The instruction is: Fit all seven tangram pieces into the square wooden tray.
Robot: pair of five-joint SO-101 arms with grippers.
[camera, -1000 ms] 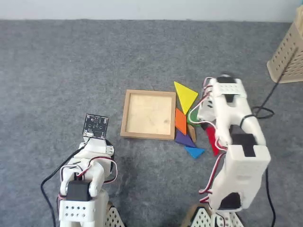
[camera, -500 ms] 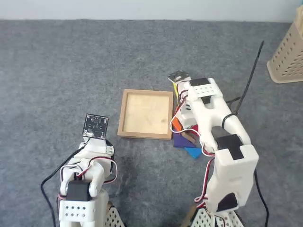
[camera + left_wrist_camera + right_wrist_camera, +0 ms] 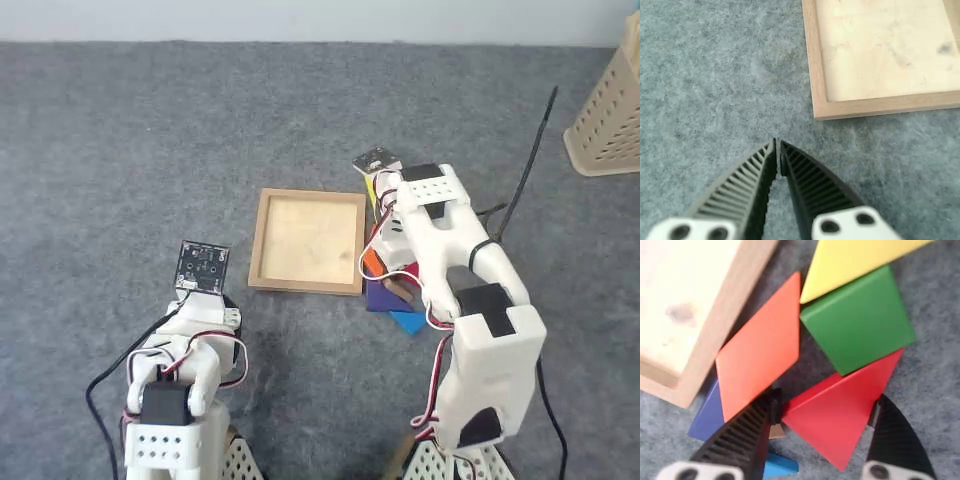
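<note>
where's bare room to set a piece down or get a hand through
Free: the inside of the square wooden tray, and the grey carpet beyond its far and left sides. Crowded: the tray's right side, where the orange parallelogram, green square and red triangle lie packed under the right pincer, open astride the red one.

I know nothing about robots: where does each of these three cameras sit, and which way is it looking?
High view: fixed above the table, looking down on the wooden tray, the left arm and the right arm.
Left wrist view: on the left arm's wrist, looking past the shut left gripper at carpet and a tray corner.
Right wrist view: on the right arm's wrist, looking down past the open right gripper at the red triangle and green square.
Shared: all three show the tray.
</note>
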